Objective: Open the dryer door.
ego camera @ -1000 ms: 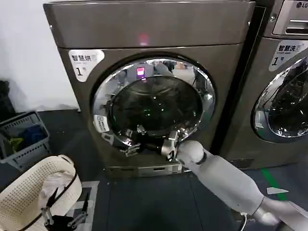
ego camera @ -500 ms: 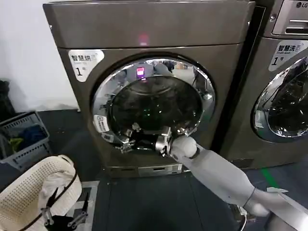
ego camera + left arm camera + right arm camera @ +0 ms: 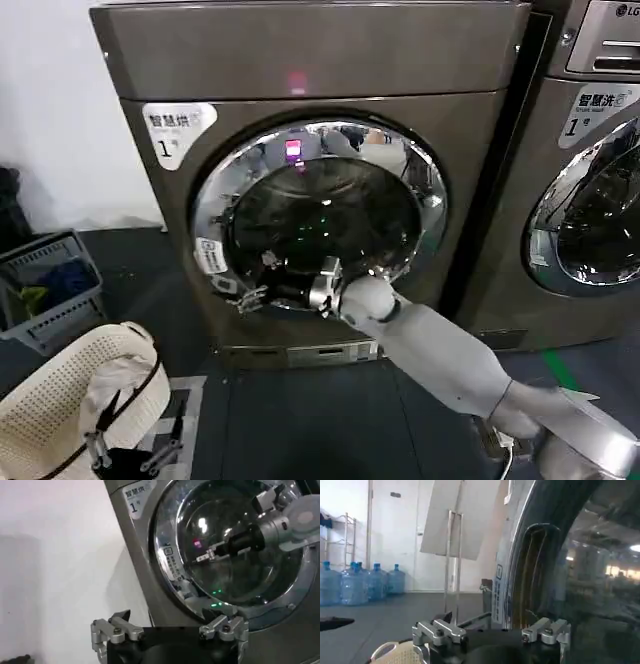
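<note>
Chrome rims the dryer door (image 3: 320, 215), a wide shiny ring around dark tinted glass with small green and pink reflections in it; the door sits shut, flush in the front of the dryer (image 3: 300, 60), a bronze-grey machine standing at the centre of the head view. A white sticker (image 3: 177, 127) on its upper left corner reads "1" under Chinese characters, and a small pink light (image 3: 297, 78) glows on the panel above. A small white label (image 3: 211, 257) with tiny unreadable print sits on the rim's left side. The neighbouring machine (image 3: 590, 150) to the right carries "LG" lettering. The right gripper (image 3: 252, 287) reaches across the lower left of the glass, its fingers spread apart and empty, just before the rim. The left gripper (image 3: 169, 630) hangs open well short of the dryer, holding nothing.
</note>
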`<action>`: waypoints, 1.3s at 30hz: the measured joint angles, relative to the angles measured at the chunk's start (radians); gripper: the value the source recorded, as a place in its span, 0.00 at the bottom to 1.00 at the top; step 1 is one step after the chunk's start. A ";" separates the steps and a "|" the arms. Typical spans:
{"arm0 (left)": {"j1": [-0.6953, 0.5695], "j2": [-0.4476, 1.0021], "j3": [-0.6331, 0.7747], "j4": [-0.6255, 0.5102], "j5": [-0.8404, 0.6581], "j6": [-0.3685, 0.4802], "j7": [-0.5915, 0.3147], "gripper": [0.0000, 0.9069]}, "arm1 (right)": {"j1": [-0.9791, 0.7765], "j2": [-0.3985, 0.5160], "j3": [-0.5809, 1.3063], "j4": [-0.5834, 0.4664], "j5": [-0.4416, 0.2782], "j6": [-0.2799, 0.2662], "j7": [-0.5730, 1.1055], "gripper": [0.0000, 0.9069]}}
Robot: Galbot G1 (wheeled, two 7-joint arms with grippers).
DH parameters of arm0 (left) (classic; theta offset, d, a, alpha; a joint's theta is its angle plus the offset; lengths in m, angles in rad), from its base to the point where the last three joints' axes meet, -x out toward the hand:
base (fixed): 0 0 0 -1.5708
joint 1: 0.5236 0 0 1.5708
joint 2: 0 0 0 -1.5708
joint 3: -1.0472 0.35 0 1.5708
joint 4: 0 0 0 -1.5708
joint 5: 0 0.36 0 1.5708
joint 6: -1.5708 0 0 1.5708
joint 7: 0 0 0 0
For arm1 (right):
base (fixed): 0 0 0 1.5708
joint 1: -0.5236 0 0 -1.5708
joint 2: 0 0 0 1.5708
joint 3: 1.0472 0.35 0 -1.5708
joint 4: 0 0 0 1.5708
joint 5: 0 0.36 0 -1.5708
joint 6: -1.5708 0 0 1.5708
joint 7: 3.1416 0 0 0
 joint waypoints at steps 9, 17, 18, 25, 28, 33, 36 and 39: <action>0.000 -0.001 0.000 -0.005 0.000 0.000 0.000 1.00 | 0.013 0.014 -0.008 -0.010 0.004 -0.003 -0.016 1.00; -0.006 -0.001 -0.001 -0.008 -0.003 0.004 0.000 1.00 | 0.027 -0.015 -0.026 0.009 0.052 -0.003 -0.091 1.00; -0.008 0.000 -0.001 -0.008 -0.003 0.005 0.000 1.00 | 0.029 -0.020 -0.030 0.013 0.057 -0.003 -0.098 1.00; -0.017 0.002 -0.001 -0.009 -0.005 0.012 0.001 1.00 | 0.019 -0.054 -0.029 0.019 0.086 0.009 -0.164 1.00; -0.017 0.003 -0.001 -0.009 -0.006 0.012 0.001 1.00 | 0.015 -0.070 -0.021 0.027 0.100 0.009 -0.241 1.00; -0.032 0.009 -0.008 -0.009 -0.017 0.036 0.001 1.00 | 0.010 -0.105 -0.022 0.053 0.118 0.007 -0.346 1.00; -0.049 0.019 -0.017 -0.010 -0.028 0.061 0.001 1.00 | 0.007 -0.125 -0.025 0.075 0.120 0.009 -0.397 1.00; -0.071 0.032 -0.024 -0.010 -0.039 0.094 -0.003 1.00 | 0.005 -0.141 -0.027 0.092 0.123 0.011 -0.425 1.00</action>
